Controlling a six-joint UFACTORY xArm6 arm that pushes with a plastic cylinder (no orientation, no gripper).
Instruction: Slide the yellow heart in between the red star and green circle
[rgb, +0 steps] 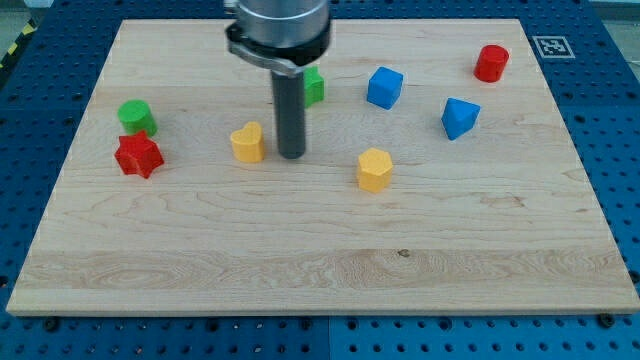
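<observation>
1. Blocks on the desk (320, 260) start at the view's left with a green circle (135, 116), and a red star (138, 155) sits just below it; the two look nearly touching, with hardly any gap between them.
2. Right of that pair, well apart from it, stands the yellow heart (248, 142).
3. My tip (292, 155) rests on the desk just beside the heart on its right side; a thin gap seems to separate them, though I cannot tell for sure.
4. The rod stands upright, and its round mount is cut off by the view's top edge.
5. No jaws exist on this arm, so nothing is open, closed or gripped.
6. A second green block (314, 86) is half hidden behind the rod, and its shape cannot be made out.
7. Further right lie a yellow hexagon (374, 169), a blue cube (384, 87), another blue block (459, 117) and a red cylinder (491, 63).
</observation>
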